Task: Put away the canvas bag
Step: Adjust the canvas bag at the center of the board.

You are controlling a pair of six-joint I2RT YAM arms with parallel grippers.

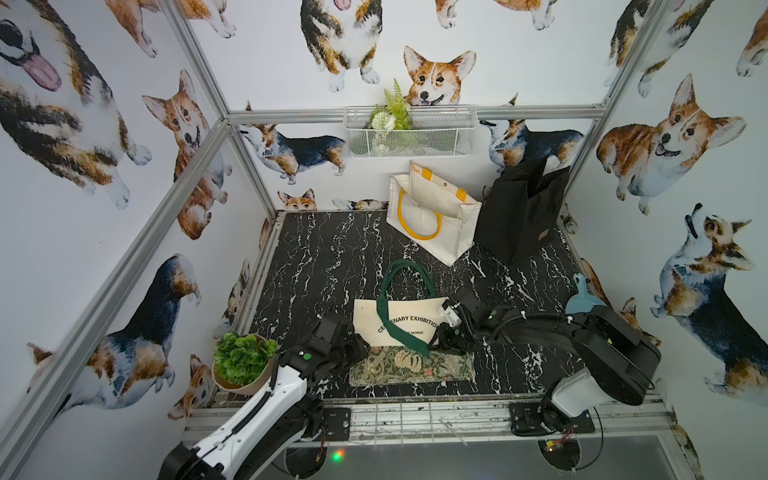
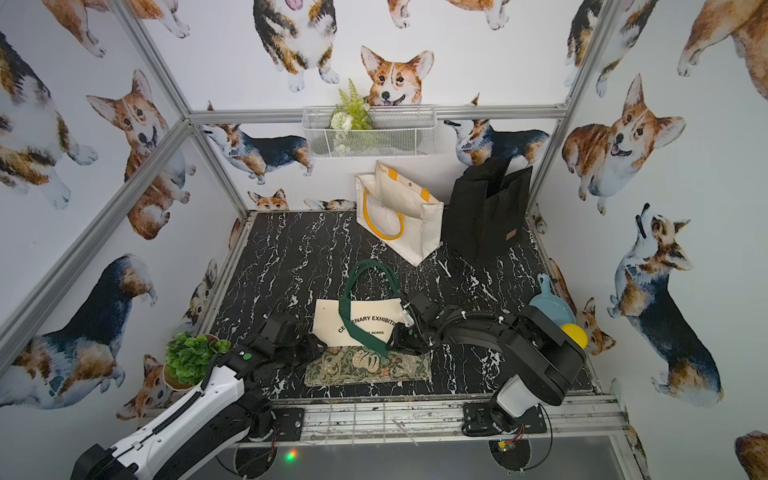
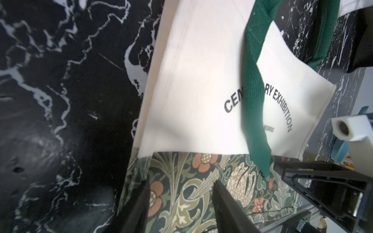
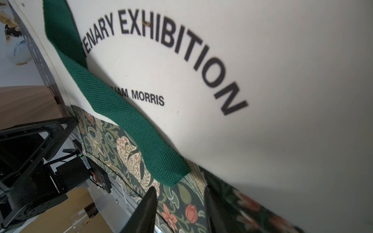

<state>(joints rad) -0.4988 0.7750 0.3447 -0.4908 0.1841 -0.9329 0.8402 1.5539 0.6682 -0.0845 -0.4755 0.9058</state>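
The canvas bag (image 1: 370,320) lies flat at lower centre on the worktop (image 1: 316,257), with the left pincer (image 1: 360,347) at its left edge and the right pincer (image 1: 439,337) at its right. A potted plant (image 1: 243,359) sits lower left. Behind stands an open tote (image 1: 432,224), with a second upright bag (image 1: 519,220) to its right and a wire basket (image 1: 409,133) above.

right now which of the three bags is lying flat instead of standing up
The cream canvas bag with green handles and a floral band lies flat at the front. The yellow-handled tote and the black bag both stand upright at the back.
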